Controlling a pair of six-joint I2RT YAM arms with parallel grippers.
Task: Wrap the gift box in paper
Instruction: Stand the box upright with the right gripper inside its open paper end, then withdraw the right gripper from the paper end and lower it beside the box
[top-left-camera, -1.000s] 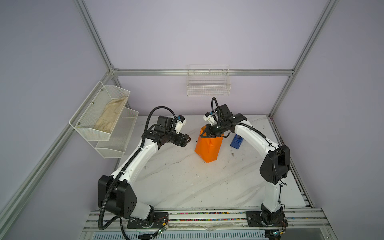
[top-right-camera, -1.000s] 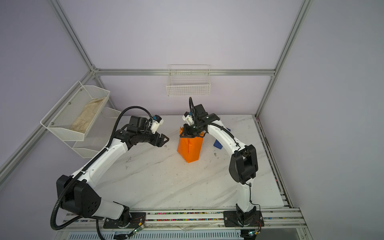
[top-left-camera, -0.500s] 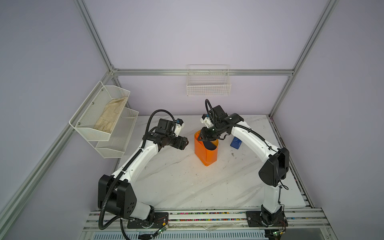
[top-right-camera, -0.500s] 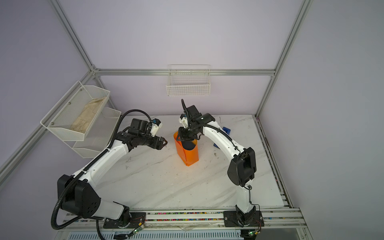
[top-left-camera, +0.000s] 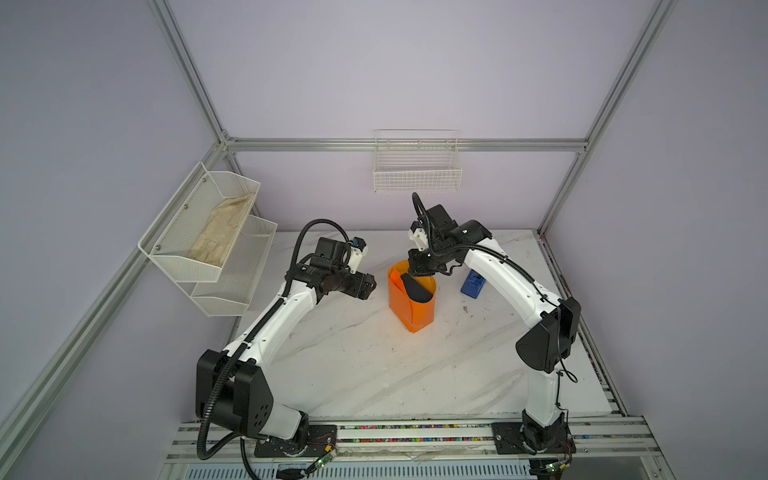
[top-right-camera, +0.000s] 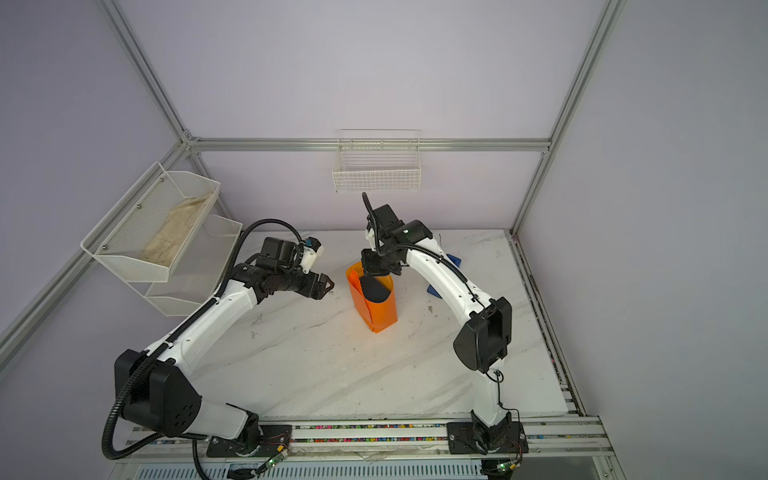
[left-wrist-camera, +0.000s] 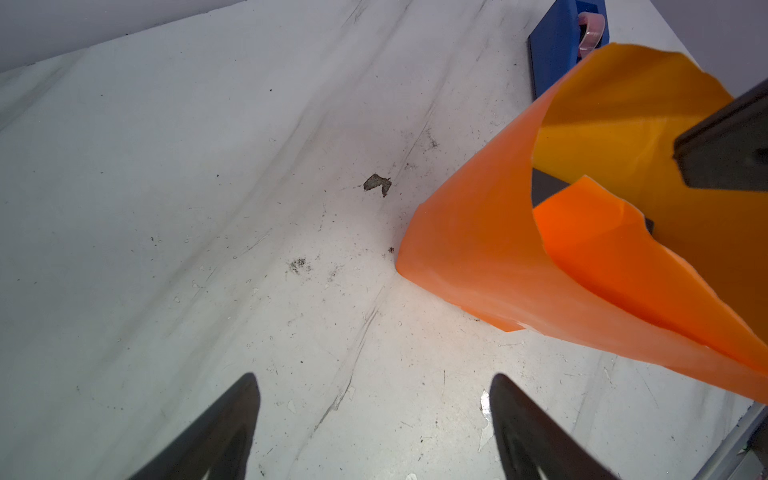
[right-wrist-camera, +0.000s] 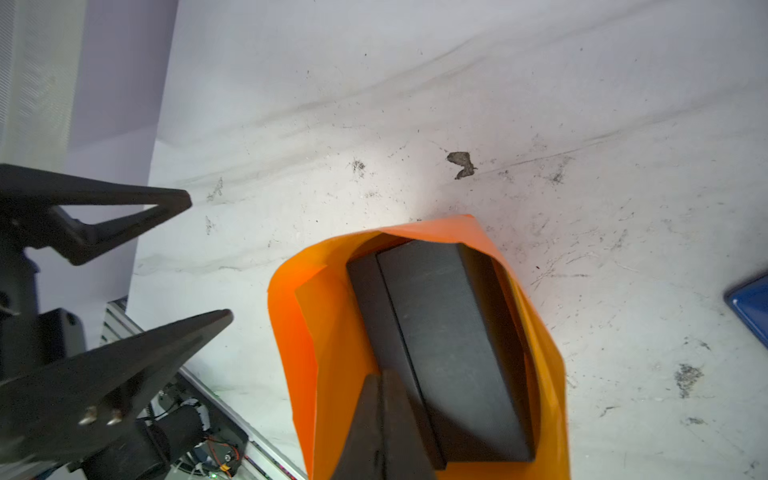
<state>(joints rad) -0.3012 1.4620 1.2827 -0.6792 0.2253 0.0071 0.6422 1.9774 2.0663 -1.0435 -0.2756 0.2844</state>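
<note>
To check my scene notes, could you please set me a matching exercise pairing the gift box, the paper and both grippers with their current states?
1 gift box
2 paper
3 left gripper
4 right gripper

A open, empty, beside the paper
B dark, inside the paper
C shut, over the gift box
D orange, standing on the table, top open

Pairs: 1-B, 2-D, 3-A, 4-C

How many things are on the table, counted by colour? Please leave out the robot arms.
Orange: 1, the paper
Black: 1, the box, standing inside the paper
Blue: 1, the tape dispenser
Total: 3
</note>
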